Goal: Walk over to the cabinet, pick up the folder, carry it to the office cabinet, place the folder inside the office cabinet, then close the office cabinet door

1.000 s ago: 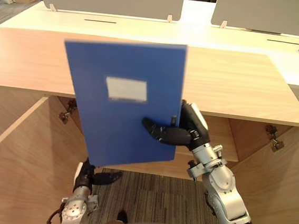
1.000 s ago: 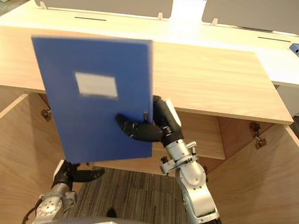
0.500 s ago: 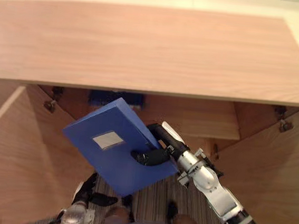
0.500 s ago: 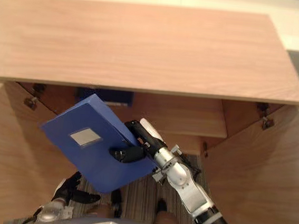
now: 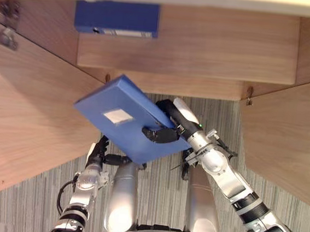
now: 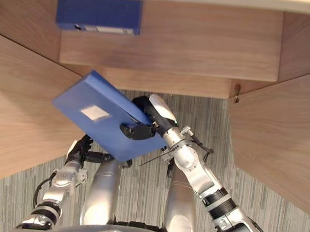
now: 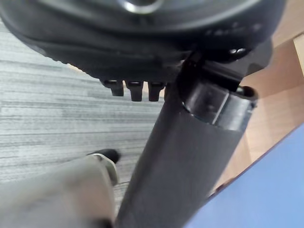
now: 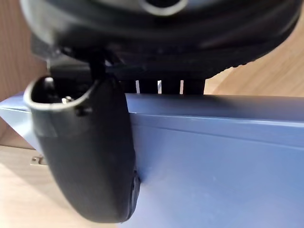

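A blue folder [image 5: 123, 117] with a white label hangs tilted in front of the open office cabinet [image 5: 189, 48], below its shelf. My right hand [image 5: 167, 132] is shut on the folder's near right edge, thumb on the cover and the fingers beneath it. In the right wrist view the thumb [image 8: 90, 152] presses on the blue cover [image 8: 213, 156]. My left hand [image 5: 97, 153] hangs low beside the folder's lower corner, open and holding nothing. A blue corner of the folder [image 7: 256, 190] shows past it in the left wrist view.
A second blue folder [image 5: 116, 18] lies on the cabinet's shelf at the back left. Both wooden doors stand open, the left door [image 5: 30, 98] and the right door [image 5: 285, 128]. Grey striped carpet [image 5: 164, 188] lies between them.
The camera has tipped down from the countertop to the cabinet's inside. My right hand has lowered the folder and tilted it from upright to nearly flat, close to the shelf.
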